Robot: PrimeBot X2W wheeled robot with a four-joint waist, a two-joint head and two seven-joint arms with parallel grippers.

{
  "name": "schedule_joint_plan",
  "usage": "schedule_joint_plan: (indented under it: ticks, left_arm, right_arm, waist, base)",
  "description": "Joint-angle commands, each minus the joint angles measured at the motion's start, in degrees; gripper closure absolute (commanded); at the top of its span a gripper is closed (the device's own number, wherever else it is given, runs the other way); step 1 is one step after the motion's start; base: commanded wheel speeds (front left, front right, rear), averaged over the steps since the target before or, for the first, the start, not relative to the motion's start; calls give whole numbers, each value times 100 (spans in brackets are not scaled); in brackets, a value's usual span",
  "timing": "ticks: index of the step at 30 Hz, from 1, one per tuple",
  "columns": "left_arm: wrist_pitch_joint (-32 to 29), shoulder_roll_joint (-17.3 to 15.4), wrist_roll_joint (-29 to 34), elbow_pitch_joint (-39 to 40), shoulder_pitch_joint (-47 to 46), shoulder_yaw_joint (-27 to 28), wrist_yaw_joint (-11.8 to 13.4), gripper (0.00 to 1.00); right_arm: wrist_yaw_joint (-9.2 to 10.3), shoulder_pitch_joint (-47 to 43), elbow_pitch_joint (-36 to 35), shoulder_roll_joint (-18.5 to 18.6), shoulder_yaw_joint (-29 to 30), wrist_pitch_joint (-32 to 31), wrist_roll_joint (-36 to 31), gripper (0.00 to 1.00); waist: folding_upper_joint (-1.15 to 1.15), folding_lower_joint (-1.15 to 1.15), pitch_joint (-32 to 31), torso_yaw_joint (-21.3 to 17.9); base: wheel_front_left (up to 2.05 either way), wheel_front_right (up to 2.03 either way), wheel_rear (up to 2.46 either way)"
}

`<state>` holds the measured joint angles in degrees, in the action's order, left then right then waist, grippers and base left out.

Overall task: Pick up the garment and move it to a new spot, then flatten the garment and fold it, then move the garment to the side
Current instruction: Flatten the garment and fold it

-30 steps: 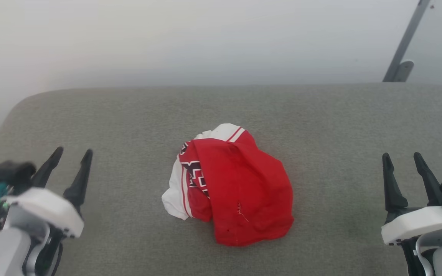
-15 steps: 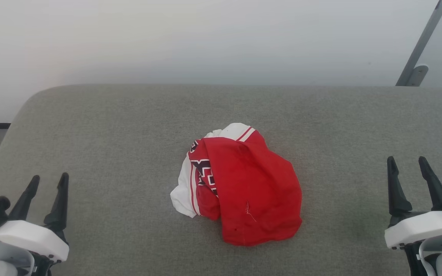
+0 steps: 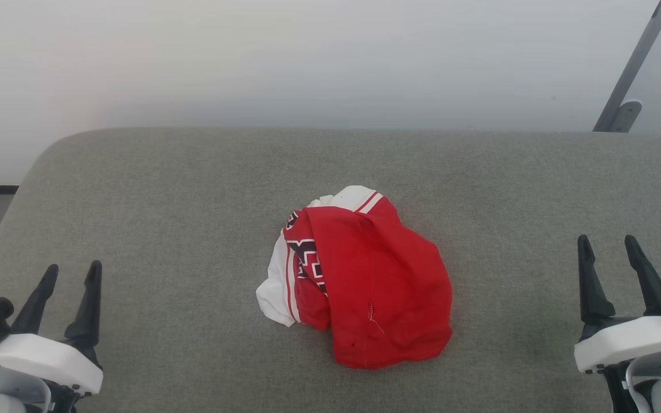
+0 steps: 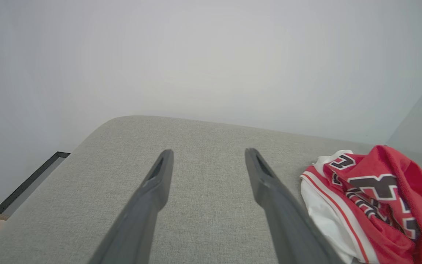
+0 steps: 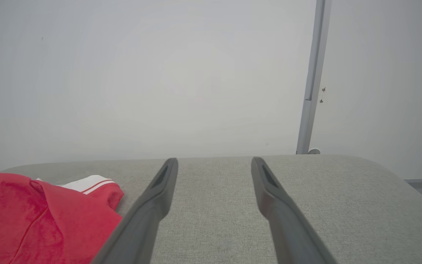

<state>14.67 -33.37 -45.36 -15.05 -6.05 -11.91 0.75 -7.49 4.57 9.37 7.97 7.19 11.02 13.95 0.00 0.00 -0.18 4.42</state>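
— Dark fingers of your left gripper point(image 3: 74, 265): spread wide, nothing between them, low at the near left over the grey fabric surface point(image 3: 164, 189).
— And your right gripper point(image 3: 606, 238)?
— Same entry: fingers wide apart, empty, near right. Both sit well clear of the garment point(image 3: 376, 287).
— Where does the garment lie?
— Mid-surface, between your two grippers, in a crumpled heap. Red on top, white panel and dark white-outlined lettering on its left side, a striped band at the far edge.
— Beyond that?
— Behind the surface, a pale wall point(image 3: 307, 57); a grey metal post point(image 3: 632, 69) at the far right.
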Motion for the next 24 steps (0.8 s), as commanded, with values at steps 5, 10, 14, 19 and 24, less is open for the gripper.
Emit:
schedule_joint_plan:
  ticks: [5,10,14,19,24]
  left_arm:
    - [-96,-14,10,146,50,-71,-55,0]
    - [-403,-93,-25,381,-92,-218,-127,0]
    - [-767,-149,-22,582,-261,-388,-189,0]
    - [-1295,-212,-9,741,-508,-628,-224,0]
    - [-1871,-255,90,836,-784,-945,-261,0]
  right_arm:
    - [0,-6,-28,2,-22,-32,-21,0]
    - [0,90,-99,6,-67,-40,-41,0]
    - [0,178,-142,-17,-54,-33,-50,0]
    - [0,277,-144,-61,-45,20,-44,0]
    - [0,369,-99,-147,-77,94,-63,0]
  waist:
    - [0,0,24,-26]
    - [0,0,164,-143]
    - [0,0,358,-274]
    - [0,0,627,-483]
    - [0,0,913,-707]
  base:
    - [0,0,0]
    - [0,0,0]
    - [0,0,0]
    - [0,0,0]
    - [0,0,0]
